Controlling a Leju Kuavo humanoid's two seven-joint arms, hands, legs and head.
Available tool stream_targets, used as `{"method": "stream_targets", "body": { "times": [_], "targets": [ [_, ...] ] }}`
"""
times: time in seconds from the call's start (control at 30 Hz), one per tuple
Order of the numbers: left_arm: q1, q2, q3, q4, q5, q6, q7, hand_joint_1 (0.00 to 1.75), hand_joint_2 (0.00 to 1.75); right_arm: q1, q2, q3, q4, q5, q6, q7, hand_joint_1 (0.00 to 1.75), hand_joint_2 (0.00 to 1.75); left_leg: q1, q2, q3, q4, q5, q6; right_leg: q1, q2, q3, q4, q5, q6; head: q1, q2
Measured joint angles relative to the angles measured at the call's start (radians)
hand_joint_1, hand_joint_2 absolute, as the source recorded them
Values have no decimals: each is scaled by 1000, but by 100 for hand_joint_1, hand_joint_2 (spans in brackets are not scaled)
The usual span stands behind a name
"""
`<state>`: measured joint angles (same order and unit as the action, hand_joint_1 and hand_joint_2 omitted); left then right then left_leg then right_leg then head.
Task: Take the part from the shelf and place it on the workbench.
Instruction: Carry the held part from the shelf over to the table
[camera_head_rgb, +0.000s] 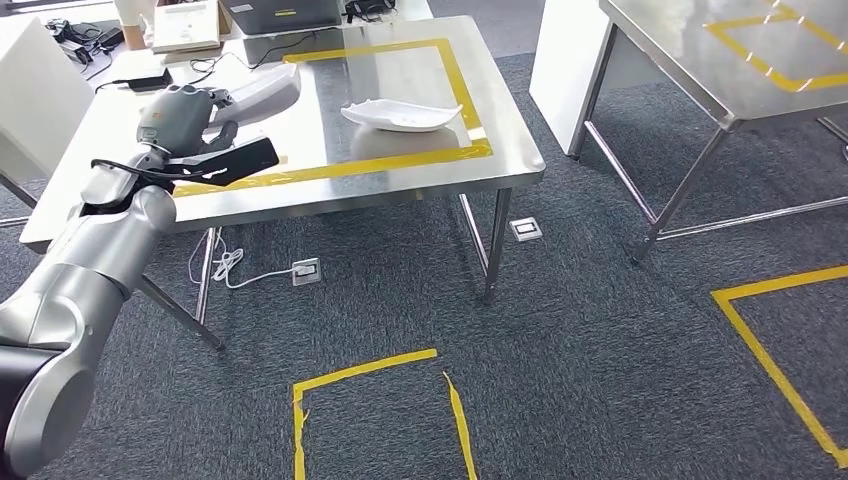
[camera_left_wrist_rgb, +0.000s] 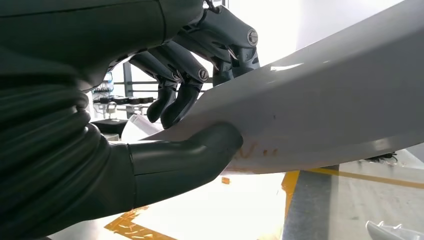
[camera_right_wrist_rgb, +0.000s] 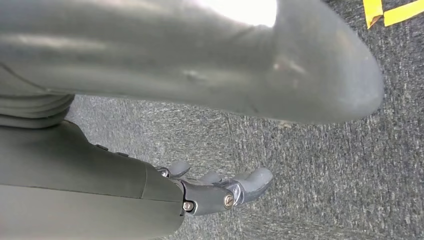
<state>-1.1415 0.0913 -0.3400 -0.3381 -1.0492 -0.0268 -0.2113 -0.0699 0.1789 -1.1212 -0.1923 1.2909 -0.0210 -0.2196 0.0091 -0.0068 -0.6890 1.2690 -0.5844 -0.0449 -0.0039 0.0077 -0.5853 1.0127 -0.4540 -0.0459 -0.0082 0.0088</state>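
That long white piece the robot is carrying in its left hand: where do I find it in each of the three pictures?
Head view: the white part sits upper left, over the workbench, gripped by the left hand.
Left wrist view: it spans the middle and right, pinched between thumb and fingers.
Right wrist view: not in it.
Shared landmark: the yellow tape on the bench, also under the part.

Steel workbench (camera_head_rgb: 400, 175) at 11 o'clock on grey carpet (camera_head_rgb: 560, 330), yellow tape rectangle (camera_head_rgb: 455, 80) on its top, white curved part (camera_head_rgb: 402, 116) inside the rectangle toward 3 o'clock, cables and boxes along the far edge
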Motion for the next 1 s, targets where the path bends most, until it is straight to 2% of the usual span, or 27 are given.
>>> {"method": "stream_targets", "body": {
  "times": [0.03,0.07,0.1,0.13,0.17,0.2,0.23,0.3,0.37,0.4,0.43,0.5,0.53,0.57,0.6,0.67,0.7,0.73,0.77,0.87,0.9,0.93,1.0],
  "targets": [
    [5,2,0,2,0,0,0,145,175,1,0,0,0,0,0,0,0,0,0,0,-25,11,-2,2,1,2,13,0,-11,0,-1,0],
    [10,4,0,3,0,0,0,145,175,2,0,0,0,0,0,0,0,0,0,0,-32,-12,16,5,3,3,27,0,-22,0,-1,0],
    [13,6,1,4,1,0,0,145,175,3,0,0,0,0,0,0,0,0,-1,0,-25,-62,55,10,5,4,42,0,-34,0,-2,0],
    [14,8,2,5,1,0,0,145,175,4,0,0,0,0,1,0,0,0,-3,1,-12,-129,113,17,6,4,54,0,-46,1,-2,0],
    [14,10,4,5,2,0,0,145,175,3,0,0,0,-1,1,0,0,0,-7,1,0,-188,159,23,8,5,65,1,-57,4,-2,0],
    [13,12,5,6,2,0,-1,145,175,2,0,0,0,-1,1,0,0,0,-10,2,12,-229,190,28,10,6,73,1,-68,8,-2,0],
    [14,13,7,7,2,1,-1,145,175,1,0,0,0,-1,1,0,0,0,-13,2,18,-251,206,32,11,7,78,-1,-77,14,-2,0],
    [14,13,8,6,2,1,-1,145,175,-1,0,0,0,-1,0,-1,0,0,-13,1,30,-257,197,42,13,7,88,2,-82,25,-2,0],
    [13,13,9,4,2,2,-1,145,175,-1,-1,0,0,-1,0,-2,0,0,-8,-1,45,-261,191,53,13,5,73,44,-76,33,0,0],
    [12,13,10,3,2,3,-2,145,175,-2,-2,0,0,-1,0,-2,0,0,-6,-2,55,-262,185,58,11,3,44,92,-78,38,2,0],
    [12,12,11,3,2,4,-2,145,175,-2,-2,0,0,-1,0,-2,0,0,-6,-2,62,-263,177,62,8,2,1,156,-90,45,3,0],
    [15,10,12,4,2,4,-2,145,175,-2,-2,0,0,-1,0,-2,0,0,-6,-3,78,-262,158,66,2,0,-91,268,-137,55,6,0],
    [18,9,13,4,2,4,-2,145,175,-1,-2,0,0,-1,0,-1,0,0,-6,-5,89,-261,147,65,1,0,-121,288,-154,58,7,0],
    [21,9,13,4,1,4,-2,145,175,0,-2,0,0,-1,0,-1,0,0,-6,-6,102,-260,136,64,0,0,-135,275,-151,58,9,0],
    [22,8,13,4,1,4,-2,145,175,1,-3,0,0,-1,0,-1,0,0,-6,-6,117,-259,124,62,-1,-1,-134,232,-123,57,10,0],
    [23,8,14,5,-1,4,-1,145,175,2,-3,0,0,-1,0,-1,0,0,-7,-6,148,-257,99,56,2,-2,-107,98,-14,48,11,0],
    [23,7,14,6,-1,4,-1,145,175,3,-4,0,0,-1,0,0,0,0,-8,-8,158,-257,87,51,4,-3,-95,47,22,43,11,0],
    [22,7,16,6,-2,4,-1,145,175,3,-4,0,0,-1,0,0,0,0,-9,-8,166,-258,75,45,7,-4,-84,16,44,38,11,0],
    [22,8,17,6,-2,5,0,145,175,3,-5,0,0,-1,0,0,0,0,-10,-10,174,-255,69,39,8,-3,-77,3,46,33,11,0],
    [20,14,21,2,-4,8,0,145,175,2,-5,0,0,0,0,-1,0,0,-10,-9,188,-235,58,23,3,-2,-41,-4,28,12,9,0],
    [18,17,23,2,-3,9,-1,145,175,1,-5,0,0,0,0,-1,0,0,-10,-7,174,-206,47,19,2,-2,-25,-6,21,6,7,0],
    [18,19,24,2,-2,9,-2,145,175,0,-5,0,0,0,0,-1,0,0,-8,-5,145,-156,29,15,1,-1,-11,-7,12,2,5,0],
    [21,23,30,3,1,9,-3,145,175,0,-5,0,0,0,0,0,0,0,-6,-3,56,-30,-15,7,1,1,12,-7,-9,-2,1,0]
  ]
}}
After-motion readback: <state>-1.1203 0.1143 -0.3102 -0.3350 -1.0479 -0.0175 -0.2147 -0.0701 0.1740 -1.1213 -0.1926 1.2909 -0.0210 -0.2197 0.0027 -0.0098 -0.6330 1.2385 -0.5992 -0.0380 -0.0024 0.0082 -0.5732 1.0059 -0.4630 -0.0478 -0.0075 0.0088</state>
